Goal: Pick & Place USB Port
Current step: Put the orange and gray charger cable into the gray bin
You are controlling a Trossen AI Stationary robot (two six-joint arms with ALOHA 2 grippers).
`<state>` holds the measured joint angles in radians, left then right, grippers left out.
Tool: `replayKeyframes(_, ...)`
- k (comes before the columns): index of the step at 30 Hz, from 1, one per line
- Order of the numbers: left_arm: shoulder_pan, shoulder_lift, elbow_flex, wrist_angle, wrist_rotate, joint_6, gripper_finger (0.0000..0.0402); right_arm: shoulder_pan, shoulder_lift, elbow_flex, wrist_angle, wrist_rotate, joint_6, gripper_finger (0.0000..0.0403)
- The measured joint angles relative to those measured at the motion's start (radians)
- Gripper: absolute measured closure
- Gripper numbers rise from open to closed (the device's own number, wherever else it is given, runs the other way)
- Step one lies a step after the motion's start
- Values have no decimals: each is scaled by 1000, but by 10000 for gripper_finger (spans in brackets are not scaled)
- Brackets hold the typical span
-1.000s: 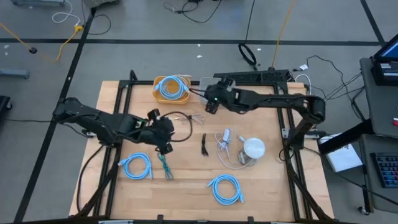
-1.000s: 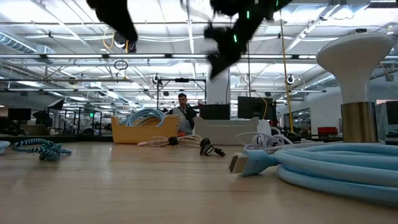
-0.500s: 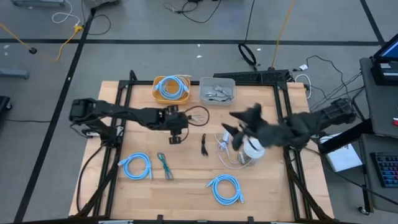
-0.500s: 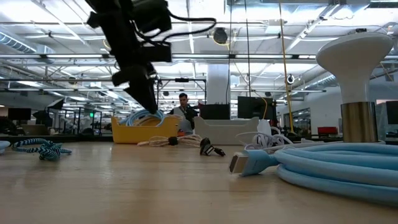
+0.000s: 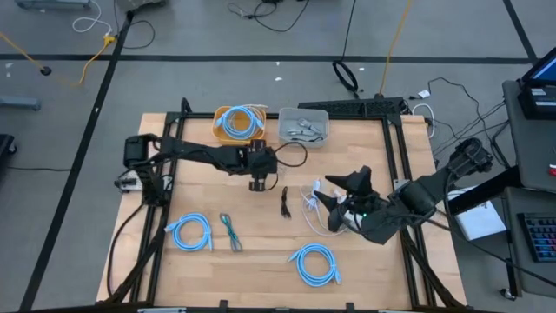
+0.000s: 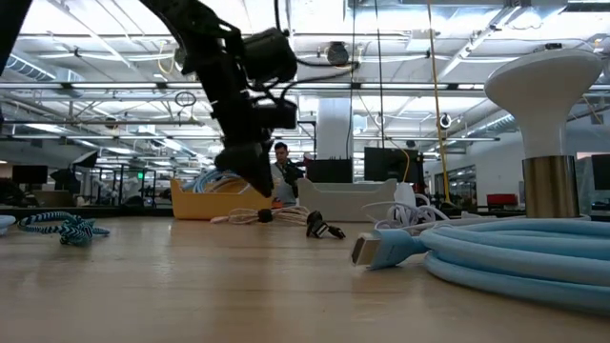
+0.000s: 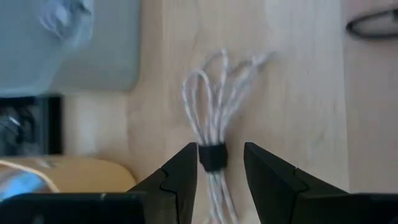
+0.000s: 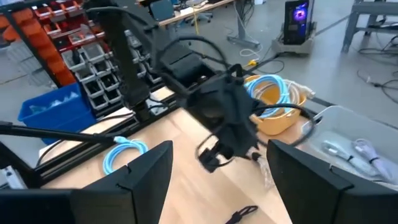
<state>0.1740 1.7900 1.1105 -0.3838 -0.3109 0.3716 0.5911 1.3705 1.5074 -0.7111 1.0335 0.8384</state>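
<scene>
The left gripper [image 5: 259, 184] hangs over the far middle of the table [image 5: 261, 269], fingers parted and straddling the banded white USB cable bundle [image 7: 212, 134] without closing on it (a stance that appears chosen for a grasp at the black band). To its right, the grey bin [image 5: 303, 127] sits at the far edge, probably the drop point, while the right gripper [image 5: 326, 192] waits open near the white lamp [image 5: 354, 207]

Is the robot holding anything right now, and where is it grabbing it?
Nothing is held yet. The left gripper has its open fingers either side of the black band on the braided cable bundle, not closed on it. The right gripper is open and empty.
</scene>
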Motion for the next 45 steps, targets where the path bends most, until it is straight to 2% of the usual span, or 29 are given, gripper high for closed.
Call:
replayKeyframes(8,65,92,5,-37,48,-30,266,0,14,0,34,-13,10,147)
replayKeyframes(14,73,104,6,-29,59,-58,268,-1,12,0,128,-9,-66,147)
replayKeyframes(17,72,105,5,-29,61,-107,295,-1,12,0,152,-7,-86,147)
replayKeyframes(21,64,105,6,-75,101,-185,380,-1,12,0,162,14,-96,147)
replayKeyframes(25,29,74,5,-108,135,-265,387,-1,12,0,161,17,-95,147)
replayKeyframes(28,-20,2,17,-121,145,-296,389,-1,12,0,161,16,-94,147)
replayKeyframes(33,-63,-133,102,-116,60,-315,389,-1,12,0,159,13,-83,147)
replayKeyframes(37,-34,-164,221,-114,29,-268,389,9,12,0,158,3,-64,147)
replayKeyframes(40,34,-126,314,-126,37,-192,389,18,12,0,165,-32,-59,147)
replayKeyframes(45,160,25,513,-213,97,-141,389,48,12,0,173,-47,-35,147)
